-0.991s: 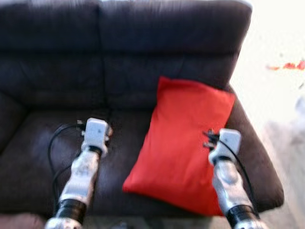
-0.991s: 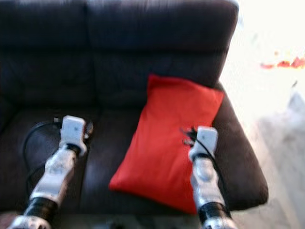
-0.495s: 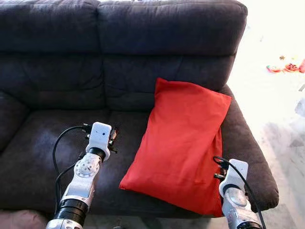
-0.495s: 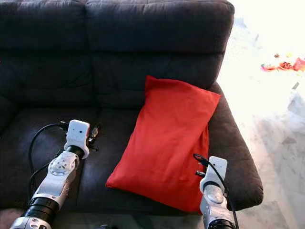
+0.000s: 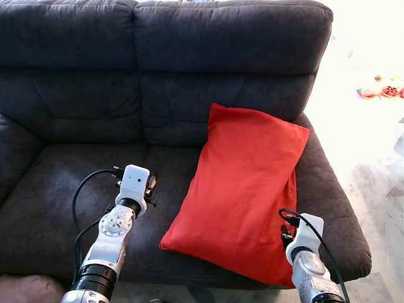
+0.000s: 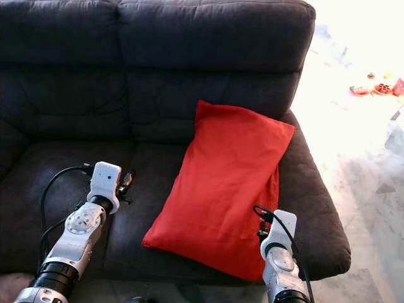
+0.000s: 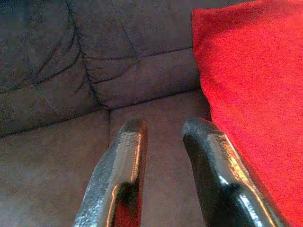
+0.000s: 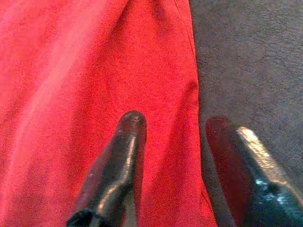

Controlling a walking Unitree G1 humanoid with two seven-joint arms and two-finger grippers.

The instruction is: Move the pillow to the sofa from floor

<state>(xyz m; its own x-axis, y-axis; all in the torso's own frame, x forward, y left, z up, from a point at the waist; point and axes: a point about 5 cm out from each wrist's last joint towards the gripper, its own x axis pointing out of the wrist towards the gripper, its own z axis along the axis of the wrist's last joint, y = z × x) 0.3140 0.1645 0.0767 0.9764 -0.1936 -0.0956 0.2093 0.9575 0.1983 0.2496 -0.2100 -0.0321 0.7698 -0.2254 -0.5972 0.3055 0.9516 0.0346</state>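
A red pillow (image 5: 243,189) lies on the right seat of the dark grey sofa (image 5: 63,183), its top leaning on the backrest. My left gripper (image 7: 163,125) hovers open over the bare seat cushion just left of the pillow, with nothing between its fingers. My right gripper (image 8: 175,120) is open above the pillow's lower right edge, one finger over the red fabric and the other over the sofa; it grips nothing. In the left eye view the right gripper (image 5: 287,230) sits near the pillow's front right corner.
The sofa's right armrest (image 5: 334,202) runs beside the pillow. A pale glossy floor (image 5: 372,145) lies to the right, with small red objects (image 5: 379,91) on it far off. The left seat cushion (image 5: 44,202) is bare.
My right arm has drawn back from the middle of the pillow's right side toward its front corner. The left arm has moved too. The picture has sharpened and shifted slightly.
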